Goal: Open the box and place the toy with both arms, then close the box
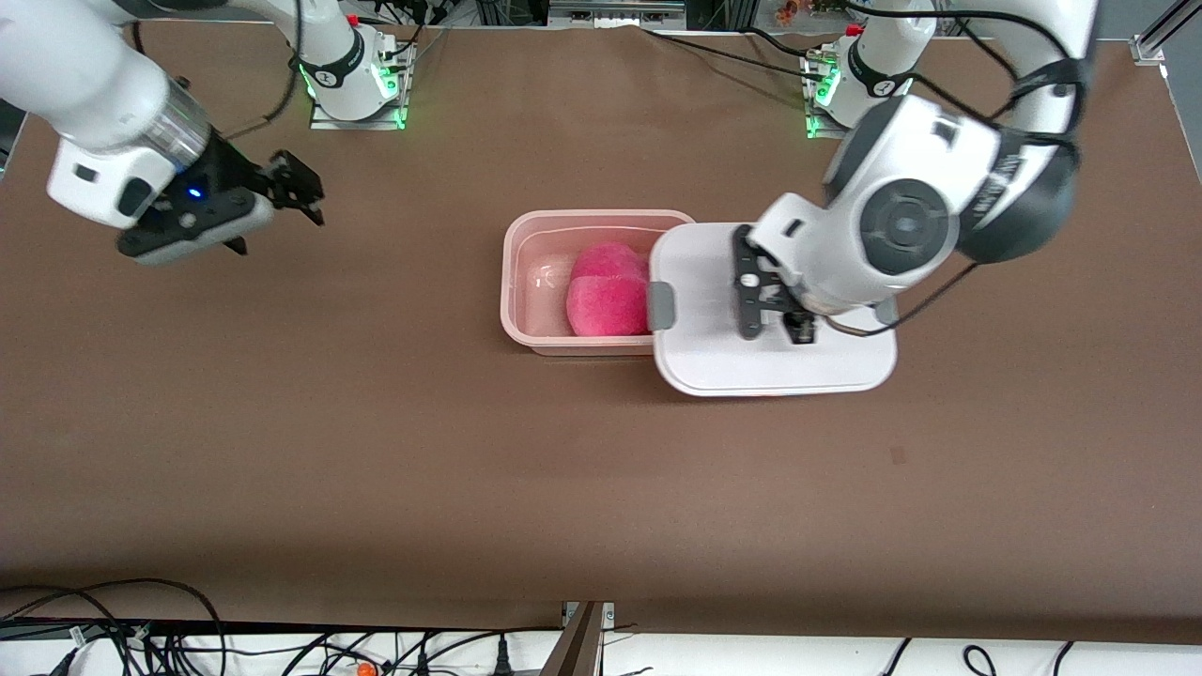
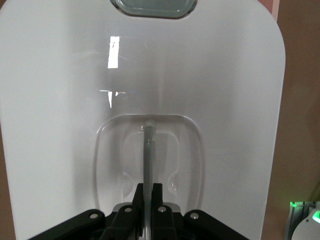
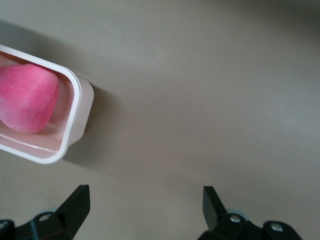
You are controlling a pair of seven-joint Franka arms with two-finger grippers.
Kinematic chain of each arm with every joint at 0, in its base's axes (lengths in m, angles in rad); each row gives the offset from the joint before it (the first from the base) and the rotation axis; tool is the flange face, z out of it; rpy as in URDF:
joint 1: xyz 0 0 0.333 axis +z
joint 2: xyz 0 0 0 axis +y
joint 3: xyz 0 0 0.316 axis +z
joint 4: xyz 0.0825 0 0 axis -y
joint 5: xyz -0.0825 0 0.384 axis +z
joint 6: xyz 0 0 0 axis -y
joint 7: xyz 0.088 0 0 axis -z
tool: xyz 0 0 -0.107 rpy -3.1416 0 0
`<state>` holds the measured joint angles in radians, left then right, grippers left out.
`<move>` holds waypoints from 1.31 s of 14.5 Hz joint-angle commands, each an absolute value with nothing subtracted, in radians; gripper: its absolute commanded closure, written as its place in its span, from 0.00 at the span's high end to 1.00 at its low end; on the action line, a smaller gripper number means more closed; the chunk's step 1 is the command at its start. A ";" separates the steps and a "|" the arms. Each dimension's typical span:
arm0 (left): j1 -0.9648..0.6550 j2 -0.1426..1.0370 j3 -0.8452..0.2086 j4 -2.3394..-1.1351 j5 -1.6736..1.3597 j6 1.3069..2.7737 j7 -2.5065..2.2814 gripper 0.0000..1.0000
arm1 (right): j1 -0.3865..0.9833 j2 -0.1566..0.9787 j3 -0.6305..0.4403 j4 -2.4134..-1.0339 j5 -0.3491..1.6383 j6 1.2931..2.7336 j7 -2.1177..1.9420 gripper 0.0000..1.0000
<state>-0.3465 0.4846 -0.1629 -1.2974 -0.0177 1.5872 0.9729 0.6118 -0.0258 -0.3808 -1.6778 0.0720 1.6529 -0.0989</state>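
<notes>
1. Box lid (image 1: 742, 361), white, is held by its clear handle (image 2: 148, 150) in the clamped left end effector (image 1: 775, 314), partly over the box (image 1: 526, 282).
2. Pink toy (image 1: 606, 300) lies inside the box at mid-table (image 1: 376, 451).
3. Right end effector (image 1: 286, 192) hangs spread wide, empty, toward the right arm's end.

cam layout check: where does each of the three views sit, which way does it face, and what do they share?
Front view: high, across the table, facing both bases; shows box, toy, lid, both arms.
Left wrist view: on the left arm, looking down at the lid; left gripper shut on its clear handle.
Right wrist view: on the right arm, looking down at the table; right gripper open, box corner with toy.
Shared: front and left wrist, the lid; front and right wrist, box and toy.
</notes>
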 commanded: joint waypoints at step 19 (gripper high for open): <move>-0.695 0.670 -0.147 -1.287 0.063 1.859 0.640 0.00 | 0.123 -0.041 -0.017 -1.652 0.003 1.574 0.012 1.00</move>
